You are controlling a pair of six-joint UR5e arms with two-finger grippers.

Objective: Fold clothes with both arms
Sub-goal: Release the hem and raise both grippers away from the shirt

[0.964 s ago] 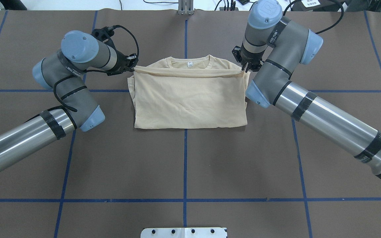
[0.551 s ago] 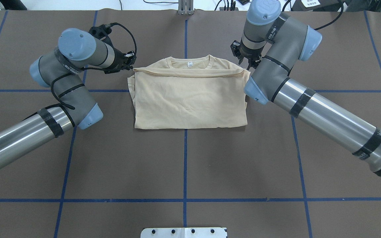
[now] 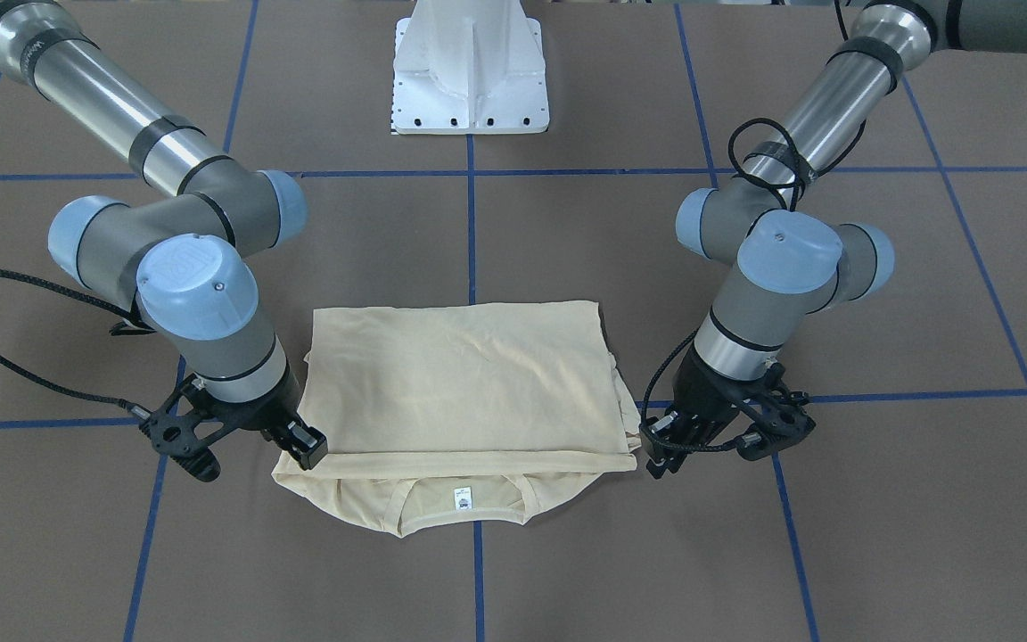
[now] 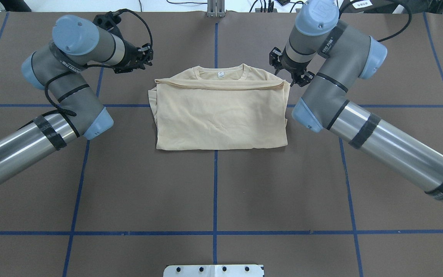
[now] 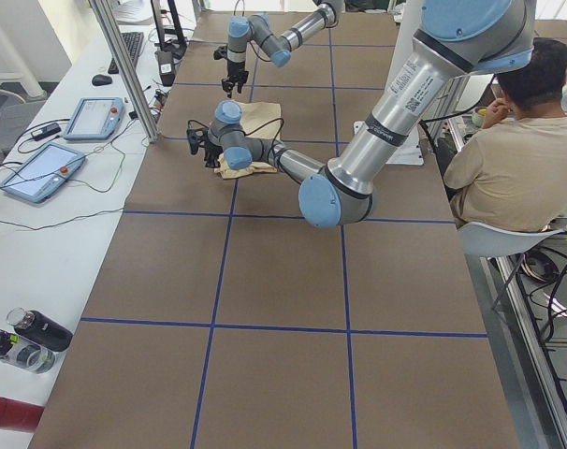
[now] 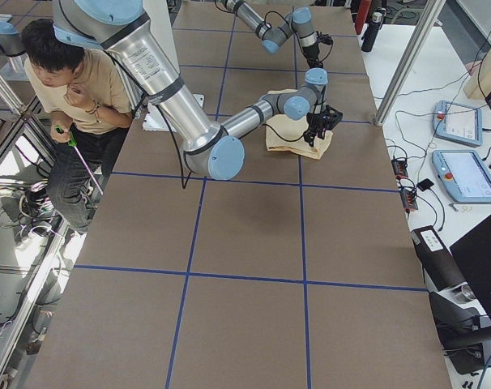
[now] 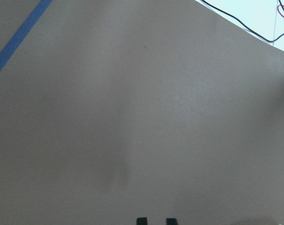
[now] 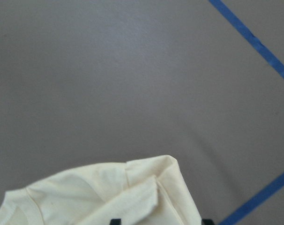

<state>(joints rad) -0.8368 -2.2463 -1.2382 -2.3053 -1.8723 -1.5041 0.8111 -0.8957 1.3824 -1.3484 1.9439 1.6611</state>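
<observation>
Cream T-shirt [image 4: 221, 115] lies folded hem-to-collar; perhaps one fold remains. Right gripper [image 4: 298, 79], at its 2 o'clock, is spread and empty. Whether the left gripper [image 4: 147, 58] is spread, I cannot tell.

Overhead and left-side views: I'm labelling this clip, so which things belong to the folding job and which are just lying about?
Job: cream T-shirt, left gripper, right gripper.
Lying about: white pedestal base, teach pendants, bottles.

Brown table [image 4: 148, 192] gridded with blue tape lines [image 4: 167, 232].
</observation>
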